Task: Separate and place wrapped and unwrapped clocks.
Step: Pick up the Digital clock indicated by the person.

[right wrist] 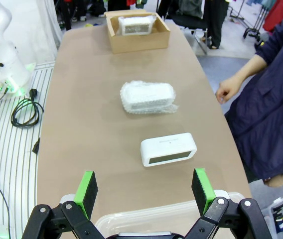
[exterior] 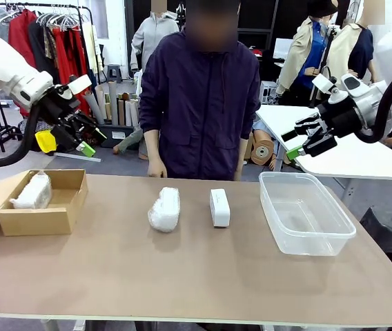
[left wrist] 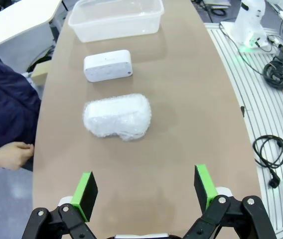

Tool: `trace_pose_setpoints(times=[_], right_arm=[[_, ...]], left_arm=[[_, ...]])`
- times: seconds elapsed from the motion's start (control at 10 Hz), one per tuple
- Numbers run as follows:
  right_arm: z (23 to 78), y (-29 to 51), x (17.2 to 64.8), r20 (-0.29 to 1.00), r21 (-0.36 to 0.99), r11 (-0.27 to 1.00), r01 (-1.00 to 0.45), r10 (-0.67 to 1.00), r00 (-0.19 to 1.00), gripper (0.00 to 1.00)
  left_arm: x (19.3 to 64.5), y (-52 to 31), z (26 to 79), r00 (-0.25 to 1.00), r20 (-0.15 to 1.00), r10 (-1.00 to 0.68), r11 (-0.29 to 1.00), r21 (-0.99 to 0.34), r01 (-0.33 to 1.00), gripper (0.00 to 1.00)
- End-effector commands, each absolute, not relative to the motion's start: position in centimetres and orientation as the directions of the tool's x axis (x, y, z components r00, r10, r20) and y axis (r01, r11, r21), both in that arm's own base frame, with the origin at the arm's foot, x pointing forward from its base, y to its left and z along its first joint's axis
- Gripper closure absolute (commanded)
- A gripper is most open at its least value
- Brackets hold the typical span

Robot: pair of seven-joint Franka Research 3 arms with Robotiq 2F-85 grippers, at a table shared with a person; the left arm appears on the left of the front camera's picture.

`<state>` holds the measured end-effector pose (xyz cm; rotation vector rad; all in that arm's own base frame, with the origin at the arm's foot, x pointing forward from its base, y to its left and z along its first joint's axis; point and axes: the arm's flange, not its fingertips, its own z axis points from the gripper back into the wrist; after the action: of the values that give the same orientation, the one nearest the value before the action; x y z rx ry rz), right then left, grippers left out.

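A bubble-wrapped clock (exterior: 164,209) (left wrist: 117,116) (right wrist: 147,97) lies on the brown table near its middle. Just right of it stands the bare white clock (exterior: 219,207) (left wrist: 108,65) (right wrist: 168,149). Another wrapped clock (exterior: 33,192) (right wrist: 137,25) rests inside the cardboard box (exterior: 68,205) (right wrist: 123,42) at the left. My left gripper (exterior: 84,140) (left wrist: 145,189) hangs open high above the box end of the table. Over the tub side, my right gripper (exterior: 299,143) (right wrist: 145,187) is raised and open too. Both hold nothing.
A clear plastic tub (exterior: 335,237) (left wrist: 79,24) (right wrist: 146,214) stands empty at the table's right. A person in a dark jacket stands at the far edge, one hand (exterior: 157,167) (left wrist: 9,154) (right wrist: 226,90) resting on the table edge. Another table (exterior: 361,158) lies behind on the right.
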<state>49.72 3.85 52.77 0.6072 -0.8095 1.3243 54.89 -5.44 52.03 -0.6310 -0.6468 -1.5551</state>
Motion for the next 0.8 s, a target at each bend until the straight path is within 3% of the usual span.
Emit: trace_pose_setpoints(times=[0.0, 0.7], right_arm=[[52.97, 3.95, 49.64, 0.804, -0.066, 0.155, -0.986, 0.594, 0.04, 0.0], [52.97, 3.95, 49.64, 0.804, -0.066, 0.155, -0.986, 0.594, 0.04, 0.0]], left_arm=[[54.82, -5.4, 52.31, -0.079, 0.725, -0.684, -0.076, 0.037, 0.996, 0.0], [54.82, -5.4, 52.31, -0.079, 0.725, -0.684, -0.076, 0.037, 0.996, 0.0]])
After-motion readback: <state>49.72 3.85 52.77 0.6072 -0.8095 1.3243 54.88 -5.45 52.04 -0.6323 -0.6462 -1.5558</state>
